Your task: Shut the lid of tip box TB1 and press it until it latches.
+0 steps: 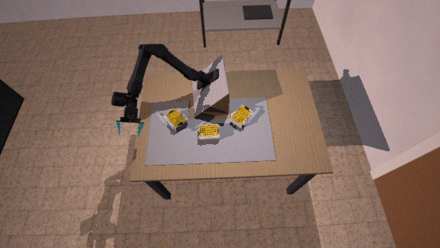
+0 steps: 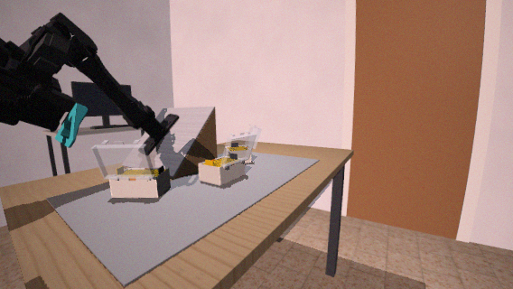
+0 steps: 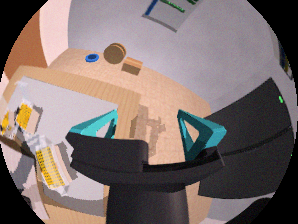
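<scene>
Three white tip boxes with yellow inserts stand on the grey bench mat (image 1: 211, 133), all with clear lids raised: a left box (image 1: 175, 119), a middle box (image 1: 208, 132) and a right box (image 1: 241, 115). In the exterior view they are the near box (image 2: 134, 180), the middle box (image 2: 221, 170) and the far box (image 2: 239, 151). The ID stickers are too small to read. My gripper (image 1: 129, 128) is open and empty, with teal fingers, hanging off the table's left edge, well apart from the boxes. It also shows in the wrist view (image 3: 149, 129) and the exterior view (image 2: 69, 125).
A grey and brown wedge-shaped block (image 1: 211, 91) stands behind the boxes, with the arm's base link against it. The wooden table (image 1: 232, 128) carries the mat. A second table (image 1: 242, 15) stands at the back.
</scene>
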Robot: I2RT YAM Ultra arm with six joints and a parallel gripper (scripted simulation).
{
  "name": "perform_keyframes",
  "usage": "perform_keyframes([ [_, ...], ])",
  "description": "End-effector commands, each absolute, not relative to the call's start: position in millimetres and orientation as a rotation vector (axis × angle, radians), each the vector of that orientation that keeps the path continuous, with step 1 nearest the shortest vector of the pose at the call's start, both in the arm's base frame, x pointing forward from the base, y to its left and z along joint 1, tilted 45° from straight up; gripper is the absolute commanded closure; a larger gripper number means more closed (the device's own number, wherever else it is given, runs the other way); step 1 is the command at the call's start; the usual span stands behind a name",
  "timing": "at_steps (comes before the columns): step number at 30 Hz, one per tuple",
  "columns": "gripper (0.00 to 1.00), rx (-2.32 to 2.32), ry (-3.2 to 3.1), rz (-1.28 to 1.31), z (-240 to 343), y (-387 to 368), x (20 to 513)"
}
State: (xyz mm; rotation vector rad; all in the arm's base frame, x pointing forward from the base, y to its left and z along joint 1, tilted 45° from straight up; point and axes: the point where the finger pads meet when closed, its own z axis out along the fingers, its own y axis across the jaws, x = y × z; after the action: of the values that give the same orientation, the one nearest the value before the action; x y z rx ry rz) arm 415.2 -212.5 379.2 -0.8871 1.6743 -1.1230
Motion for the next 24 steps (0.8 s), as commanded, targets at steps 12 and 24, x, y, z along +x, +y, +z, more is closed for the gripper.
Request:
perform_keyframes([
  [12,0.0,-0.887,1.658,-1.131,385,-210,415],
  [24,1.0,-0.839,1.756,-0.963,362,-181,410],
])
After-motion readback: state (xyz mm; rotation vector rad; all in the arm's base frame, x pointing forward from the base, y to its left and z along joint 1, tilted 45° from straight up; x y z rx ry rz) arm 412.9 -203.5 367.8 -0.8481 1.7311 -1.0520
